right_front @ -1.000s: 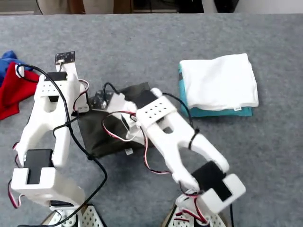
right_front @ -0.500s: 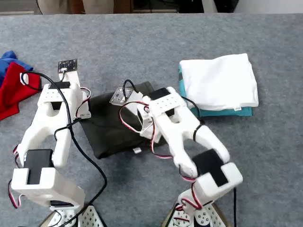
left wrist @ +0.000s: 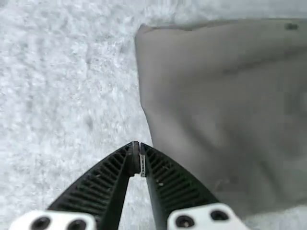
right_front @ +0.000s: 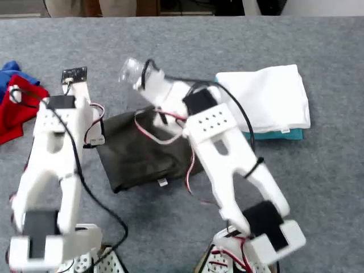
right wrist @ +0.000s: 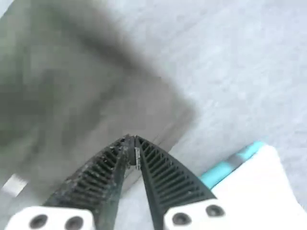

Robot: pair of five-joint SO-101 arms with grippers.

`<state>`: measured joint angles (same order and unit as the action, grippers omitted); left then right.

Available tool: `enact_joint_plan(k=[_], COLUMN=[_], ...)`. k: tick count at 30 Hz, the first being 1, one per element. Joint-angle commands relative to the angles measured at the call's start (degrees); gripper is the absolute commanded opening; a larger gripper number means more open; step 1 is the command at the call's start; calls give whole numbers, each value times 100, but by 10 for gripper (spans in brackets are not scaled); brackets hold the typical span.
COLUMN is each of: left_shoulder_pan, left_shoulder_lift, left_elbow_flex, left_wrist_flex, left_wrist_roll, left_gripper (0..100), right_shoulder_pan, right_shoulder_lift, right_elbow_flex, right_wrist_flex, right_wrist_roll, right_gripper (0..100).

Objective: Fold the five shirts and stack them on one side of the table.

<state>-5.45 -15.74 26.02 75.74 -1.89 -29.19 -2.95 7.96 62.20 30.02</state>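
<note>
White arms (right_front: 54, 148) — black ribbed fingers (left wrist: 98, 184), red-white wires (right_front: 151, 135)

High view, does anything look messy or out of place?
The red shirt and blue shirt lie crumpled at the table's edge. The dark shirt sits askew mid-table, apart from the white shirt stacked on the teal shirt.

Surface: flat table w/ grey carpet-like cover (right_front: 318, 187).

Centre: dark olive folded cloth shirt (right_front: 133, 156), flat on cover, small white tag (right_front: 162, 182) at its near edge.

Right side: teal folded cloth shirt (right_front: 278, 135) directly on cover, mostly under white folded cloth shirt (right_front: 267, 102); teal shows as a strip along near & left edges.

Far left edge: crumpled red cloth shirt (right_front: 11, 114), crumpled blue cloth shirt (right_front: 8, 71) touching it, both on cover.

Near edge: arm bases (right_front: 233, 256).
</note>
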Motion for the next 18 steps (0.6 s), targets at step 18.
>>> enact_joint_plan(k=[18], left_shoulder_pan=[791], left_shoulder_lift=[-145], left_elbow_flex=[2954], left_wrist_flex=[-1785], left_wrist_roll=[229], left_gripper=[19], right_shoulder_pan=[734], right_shoulder_lift=[3890], right_elbow_flex=[-3670], right_wrist_flex=[202], right_wrist_roll=[-88], right_gripper=[2])
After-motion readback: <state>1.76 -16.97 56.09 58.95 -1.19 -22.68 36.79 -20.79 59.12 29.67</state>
